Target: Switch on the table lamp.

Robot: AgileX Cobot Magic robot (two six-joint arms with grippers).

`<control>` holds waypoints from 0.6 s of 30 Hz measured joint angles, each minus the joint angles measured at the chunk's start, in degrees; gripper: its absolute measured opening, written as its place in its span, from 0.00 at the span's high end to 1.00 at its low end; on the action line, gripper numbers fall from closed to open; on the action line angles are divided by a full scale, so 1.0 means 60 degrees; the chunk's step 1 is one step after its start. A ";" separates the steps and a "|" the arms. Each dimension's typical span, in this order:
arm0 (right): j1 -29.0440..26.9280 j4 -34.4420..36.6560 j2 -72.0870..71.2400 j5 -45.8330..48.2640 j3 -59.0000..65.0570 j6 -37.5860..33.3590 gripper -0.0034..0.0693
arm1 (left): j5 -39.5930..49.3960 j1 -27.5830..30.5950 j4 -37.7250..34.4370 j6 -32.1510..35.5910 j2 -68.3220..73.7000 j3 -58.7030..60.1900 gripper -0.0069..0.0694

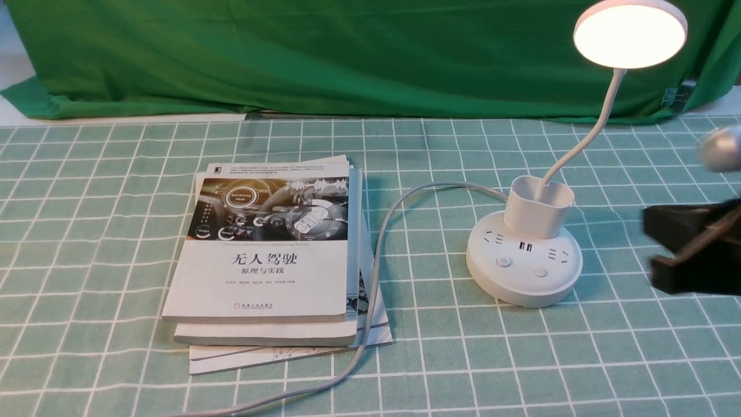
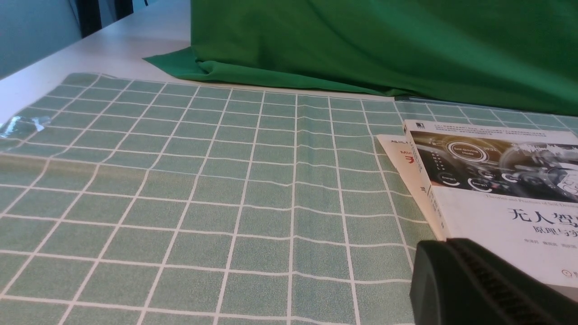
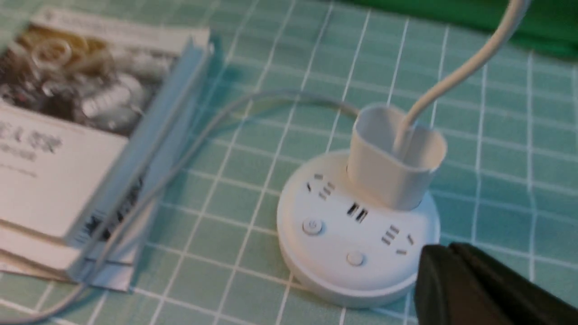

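The white table lamp stands on the right of the checked cloth in the front view. Its round disc head (image 1: 630, 33) glows bright. A thin gooseneck (image 1: 590, 130) curves down into the cup-shaped holder (image 1: 538, 207) on the round base (image 1: 524, 266). Two buttons (image 3: 312, 225) (image 3: 355, 258) sit on the base's front, with sockets around them. My right gripper (image 1: 651, 249) hovers just right of the base, blurred, not touching it; in its wrist view the right gripper (image 3: 447, 247) has its jaws pressed together, empty. My left gripper (image 2: 447, 243) is shut and empty beside the books.
A stack of books (image 1: 272, 255) lies left of the lamp. The lamp's grey cable (image 1: 376, 272) runs from the base along the books' right edge toward the table's front. A green backdrop cloth (image 1: 347, 52) hangs along the far edge.
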 joint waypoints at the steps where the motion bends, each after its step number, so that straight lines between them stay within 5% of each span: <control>1: 0.0000 0.0000 -0.0650 -0.0001 0.0154 0.0064 0.90 | 0.0000 0.0000 0.0000 0.0000 0.0000 0.0000 0.88; 11: 0.0000 0.0000 -0.4614 0.0136 0.1099 0.0694 0.88 | 0.0000 0.0000 0.0000 0.0000 0.0000 0.0000 0.88; 18: 0.0000 -0.0009 -0.5150 0.0142 0.1274 -0.0390 0.86 | 0.0000 0.0000 0.0000 0.0000 0.0000 0.0000 0.88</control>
